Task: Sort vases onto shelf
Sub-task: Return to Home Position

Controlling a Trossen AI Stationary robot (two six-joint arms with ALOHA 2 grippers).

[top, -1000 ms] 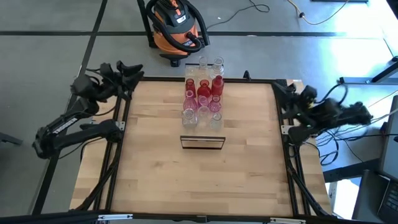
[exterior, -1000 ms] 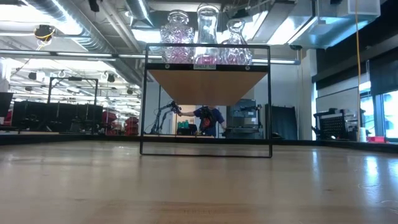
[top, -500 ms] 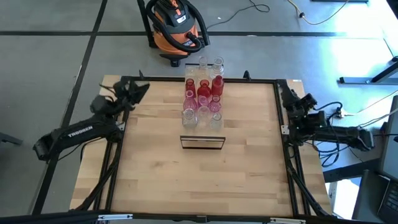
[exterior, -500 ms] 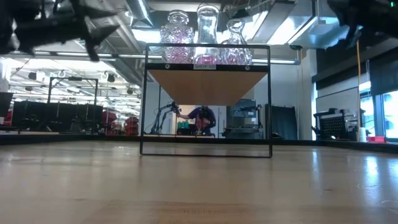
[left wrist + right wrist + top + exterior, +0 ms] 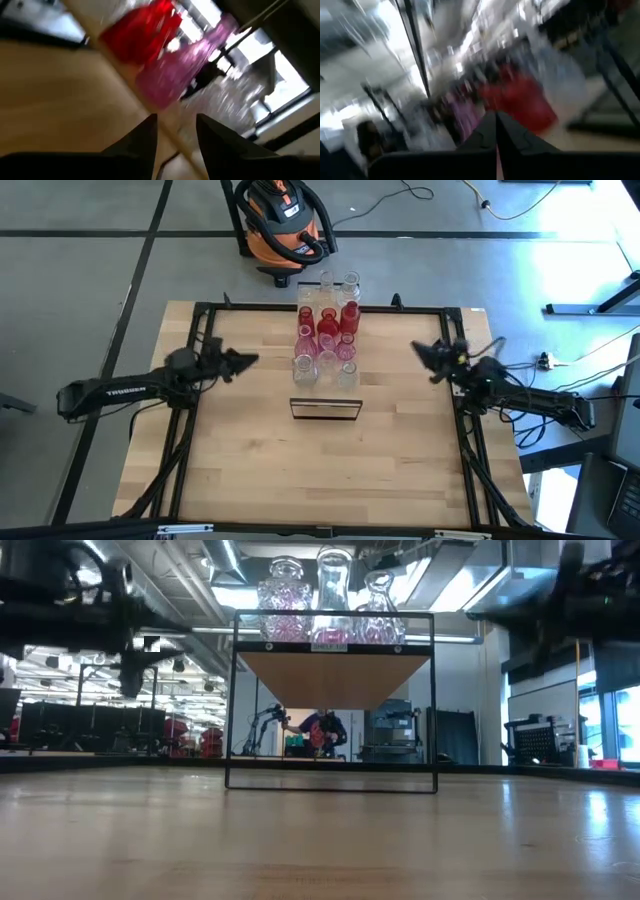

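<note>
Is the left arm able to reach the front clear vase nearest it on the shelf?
Probably yes. The left gripper hangs open over the table beside the shelf, on the side where that clear vase stands at the edge. Nothing stands between them.

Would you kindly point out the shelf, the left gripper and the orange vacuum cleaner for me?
shelf (image 5: 335, 680), low view, plank's underside.
left gripper (image 5: 250, 361), high view, between fingertips.
vacuum cleaner (image 5: 272, 246), high view, orange body.

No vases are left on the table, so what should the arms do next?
The vases all stand on the shelf, and the left end effector, open, and right end effector, shut, hold nothing, so probably both should just pull back to rest.
</note>
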